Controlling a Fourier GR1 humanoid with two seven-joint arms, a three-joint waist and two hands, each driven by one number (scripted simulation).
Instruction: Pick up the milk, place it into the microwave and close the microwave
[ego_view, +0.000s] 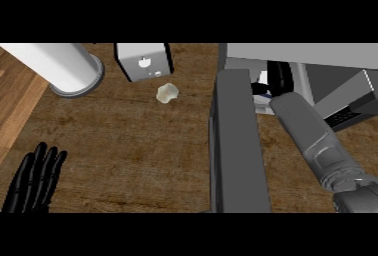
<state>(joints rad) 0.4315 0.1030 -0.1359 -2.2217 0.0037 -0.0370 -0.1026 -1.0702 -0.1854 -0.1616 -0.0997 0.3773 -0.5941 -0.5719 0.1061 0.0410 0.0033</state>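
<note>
Right at the microwave's mouth, the right hand (276, 75) shows as a dark shape with its grey forearm (314, 135) reaching up from the lower right corner. Its black fingers look curled round the milk (261, 89), which peeks out as a small white carton with a bit of blue on it (most of it is hidden by the hand and arm). The milk sits just at the opening of the microwave (325, 62), a grey box along the top right of the head view; whether it rests on the floor inside cannot be told. The microwave door (238, 145) hangs wide open, a long dark grey slab running from the box down to the lower edge, just to the left of the arm. The left hand (33, 180) rests at the lower left corner, black fingers straight and pointing up, holding nothing and touching nothing. The counter (133, 150) is brown wood. On it, near the top, stands a white and grey box-shaped thing (144, 61) with a little mark on its front. Just below that lies a small pale lump (167, 93). A big white round thing with a grey rim (70, 70) stands at the top left, well apart from both hands.
</note>
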